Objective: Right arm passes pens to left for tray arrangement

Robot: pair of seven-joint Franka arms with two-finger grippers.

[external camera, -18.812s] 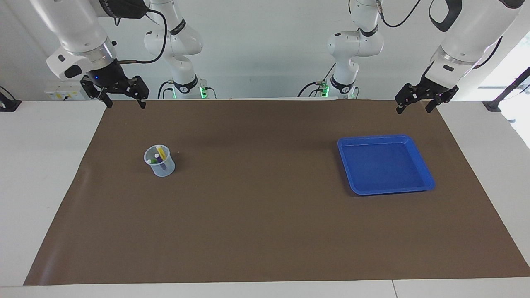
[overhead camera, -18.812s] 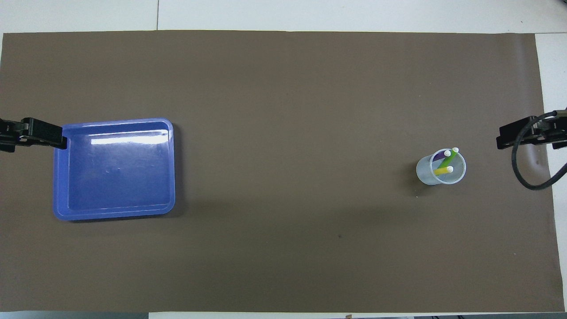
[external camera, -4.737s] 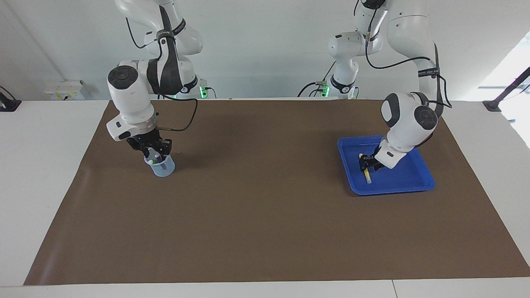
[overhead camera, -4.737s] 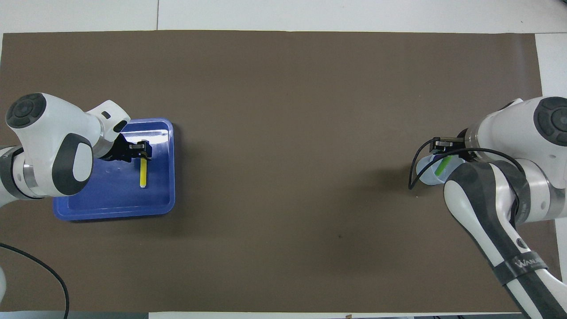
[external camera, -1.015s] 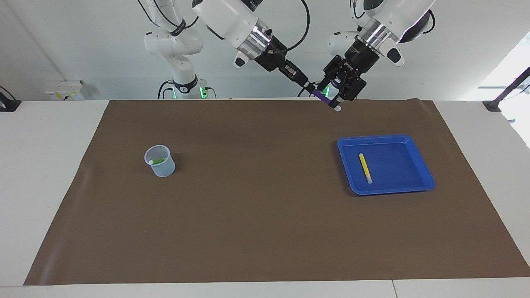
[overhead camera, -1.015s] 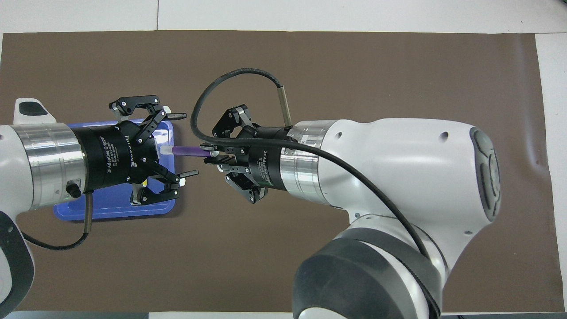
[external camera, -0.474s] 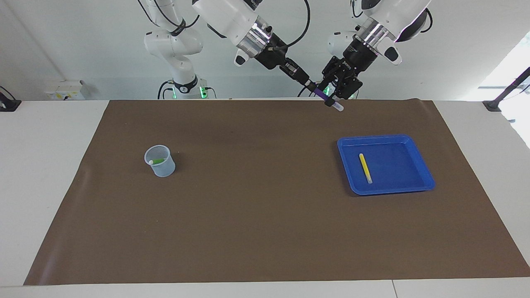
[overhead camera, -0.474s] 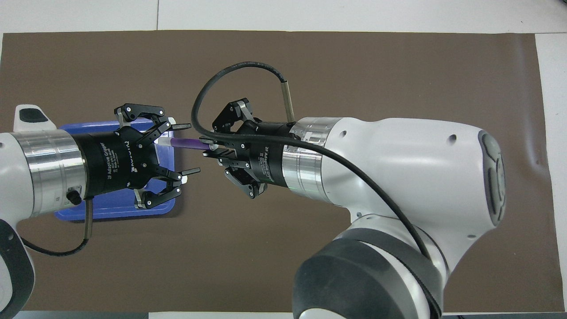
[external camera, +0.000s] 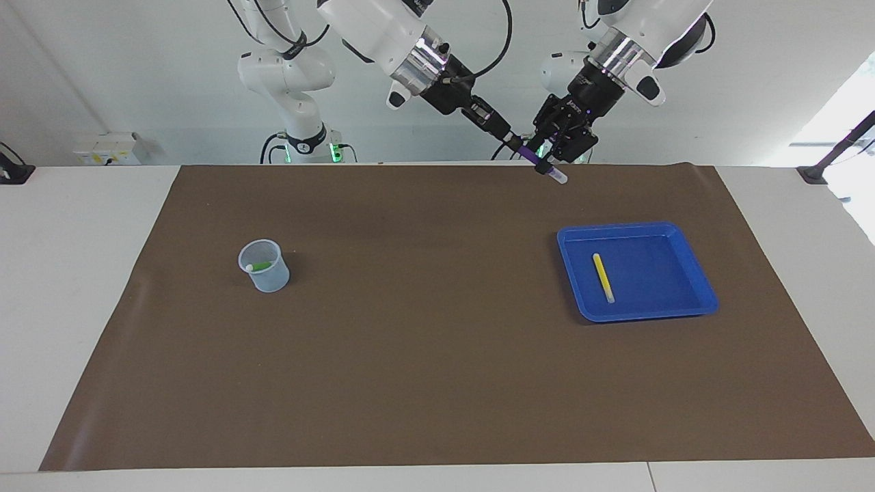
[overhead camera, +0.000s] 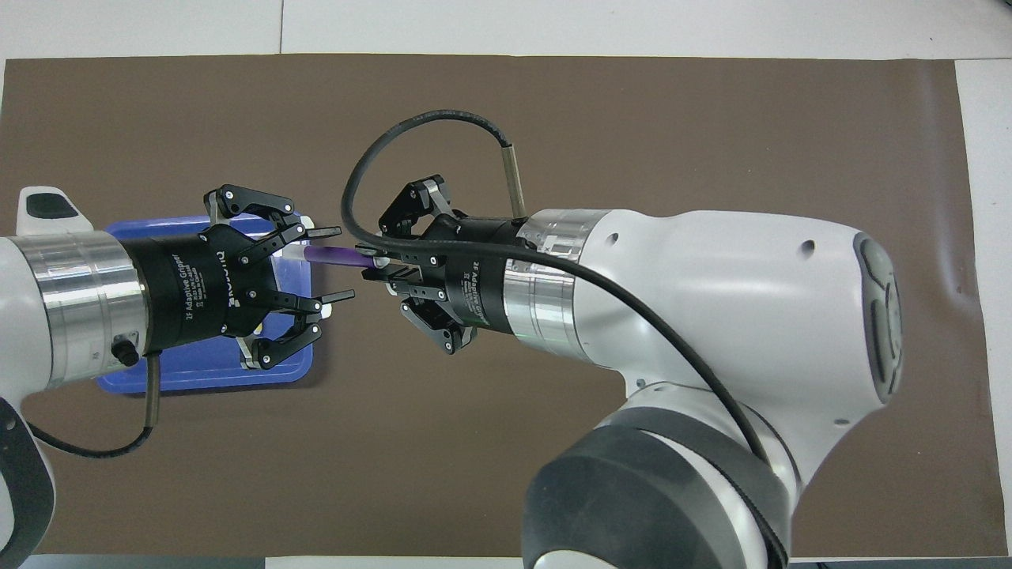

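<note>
My right gripper [overhead camera: 371, 265] is raised in the air, shut on one end of the purple pen [overhead camera: 336, 255]. The pen's pale-capped end reaches between the fingers of my left gripper [overhead camera: 330, 264], which faces it from the tray's side. Those fingers stand apart, one [overhead camera: 324, 231] close to the pen and the other clear of it. In the facing view both grippers meet high up, right [external camera: 511, 142] and left [external camera: 550, 154]. The yellow pen [external camera: 602, 277] lies in the blue tray [external camera: 656, 273]. The green pen [external camera: 258, 266] leans in the translucent cup [external camera: 265, 275].
A brown mat [external camera: 424, 355] covers the table. The cup stands toward the right arm's end and the tray toward the left arm's end. In the overhead view the right arm hides the cup and the left gripper covers part of the tray [overhead camera: 198, 363].
The left gripper's fingers have drawn closer together around the purple pen's capped end. The right gripper has closed on the pen and moved far toward the left one.
</note>
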